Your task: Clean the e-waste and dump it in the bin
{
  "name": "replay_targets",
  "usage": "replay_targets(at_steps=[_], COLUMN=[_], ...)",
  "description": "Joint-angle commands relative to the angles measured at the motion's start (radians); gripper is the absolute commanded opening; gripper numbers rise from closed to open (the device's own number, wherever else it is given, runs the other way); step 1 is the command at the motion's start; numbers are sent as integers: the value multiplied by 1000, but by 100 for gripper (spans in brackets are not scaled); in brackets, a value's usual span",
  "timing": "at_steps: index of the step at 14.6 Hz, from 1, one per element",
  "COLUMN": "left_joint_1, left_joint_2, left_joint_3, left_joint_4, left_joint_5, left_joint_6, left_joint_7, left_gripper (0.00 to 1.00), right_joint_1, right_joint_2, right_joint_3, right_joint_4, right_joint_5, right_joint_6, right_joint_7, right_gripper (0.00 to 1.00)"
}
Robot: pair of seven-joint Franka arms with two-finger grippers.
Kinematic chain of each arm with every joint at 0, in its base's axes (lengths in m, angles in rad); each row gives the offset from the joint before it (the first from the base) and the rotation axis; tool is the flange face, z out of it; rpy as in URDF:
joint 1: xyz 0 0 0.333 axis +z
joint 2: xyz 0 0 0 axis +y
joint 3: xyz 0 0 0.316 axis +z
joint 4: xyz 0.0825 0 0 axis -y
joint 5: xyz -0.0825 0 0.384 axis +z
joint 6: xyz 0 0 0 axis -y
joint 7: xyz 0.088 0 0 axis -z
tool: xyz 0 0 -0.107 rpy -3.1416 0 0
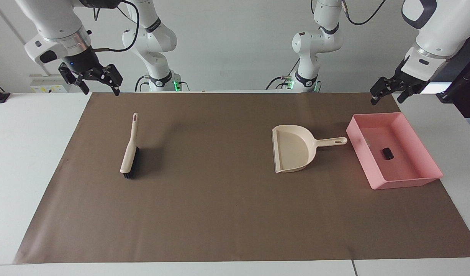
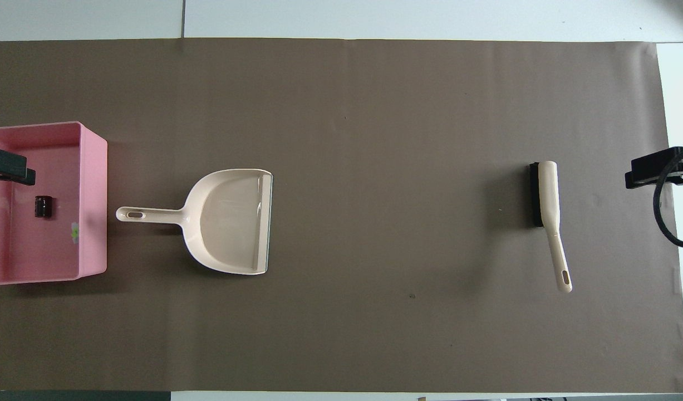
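In the facing view the bin (image 1: 395,180), a shallow pink tray, sits on the brown mat (image 1: 219,214) at the left arm's end of the surface. A small black block (image 1: 388,153) lies on its floor, apart from the walls; the white piece is hard to make out here. The dustpan (image 1: 294,153) lies just beside the bin, its handle tip near the bin's wall but not touching. The brush (image 1: 129,151) lies well apart, toward the right arm's end. The left gripper (image 1: 388,91) hangs in the air over the mat's edge close to the bin, fingers spread and empty. The right gripper (image 1: 95,78) hangs over the mat's corner at the other end, also spread and empty. Both arms appear to wait.

In the overhead view the block (image 2: 42,206) and a small white piece with green marks (image 2: 74,232) both rest inside the bin (image 2: 93,167), the white one close to the wall nearest the dustpan (image 2: 230,223). No scraps show on the mat, so the sweeping looks done. Such bits are likely light, hard and quick to roll or skid, better swept than pinched. The brush (image 2: 548,200) and dustpan look stiff and light; each is best taken by the middle of its handle.
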Motion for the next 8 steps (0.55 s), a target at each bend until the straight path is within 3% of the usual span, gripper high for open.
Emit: replay_targets(at_steps=[1, 8], left_joint_1=[2, 6], left_joint_2=[6, 6], left_joint_3=[0, 0], left_joint_4=[12, 10], left_joint_5=[-6, -6], left_joint_6=[-16, -12], left_joint_7=[-16, -3], left_gripper=[98, 99], right_joint_1=[-16, -16], right_joint_2=[-18, -18], right_joint_3=[9, 9], right_joint_4=[-21, -21], right_joint_5=[21, 21], right_joint_6=[2, 2], right_joint_7=[-22, -22], right_gripper=[100, 100])
